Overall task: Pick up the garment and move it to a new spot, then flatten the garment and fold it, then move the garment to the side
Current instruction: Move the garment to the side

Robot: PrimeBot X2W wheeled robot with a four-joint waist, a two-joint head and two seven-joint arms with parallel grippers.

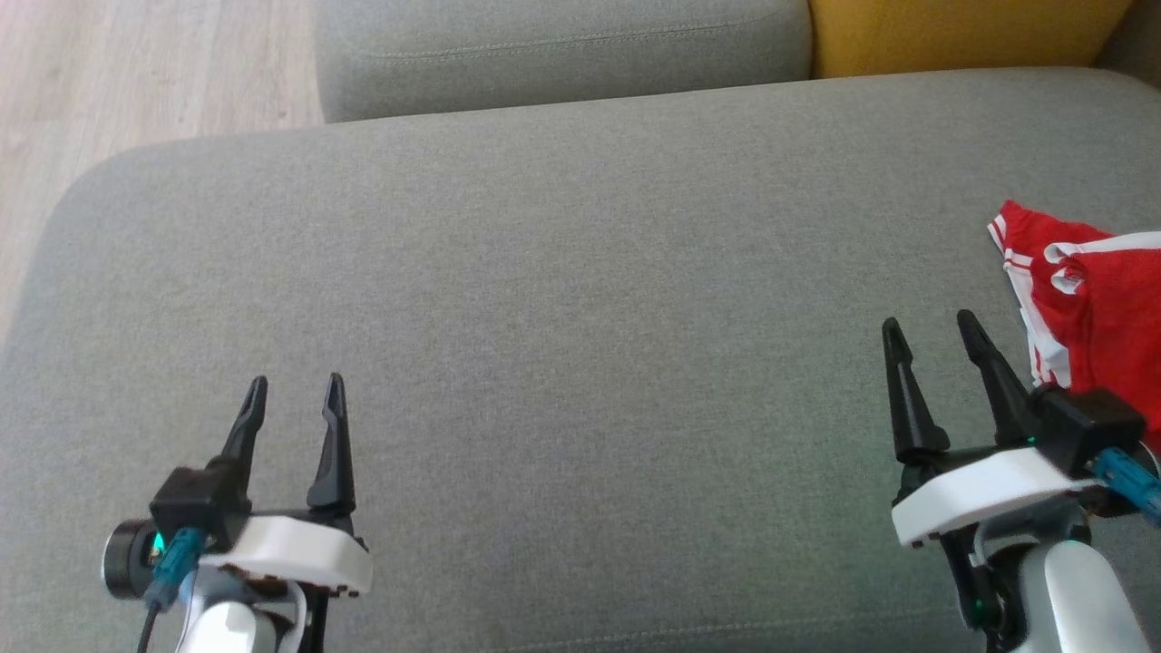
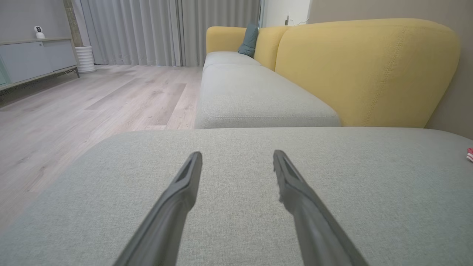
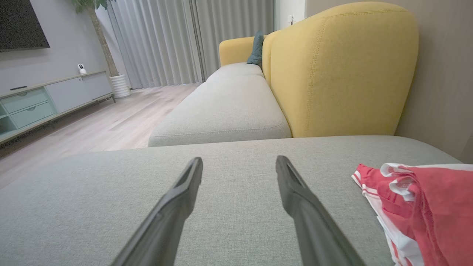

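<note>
a broad grey sofa seat (image 1: 580, 272) lies in front, with a yellow backrest (image 2: 366, 70), pale wooden floor (image 2: 74, 111) and grey curtains (image 2: 147, 29) beyond. the left tool (image 1: 297, 379) and right tool (image 1: 929, 317) hang over the seat, well apart, fingers pointing forward, each spread wide and holding nothing. one red garment (image 1: 1107, 308) with white stripes lies folded at the seat's right side, just beside the right tool. two tools, one garment.
</note>
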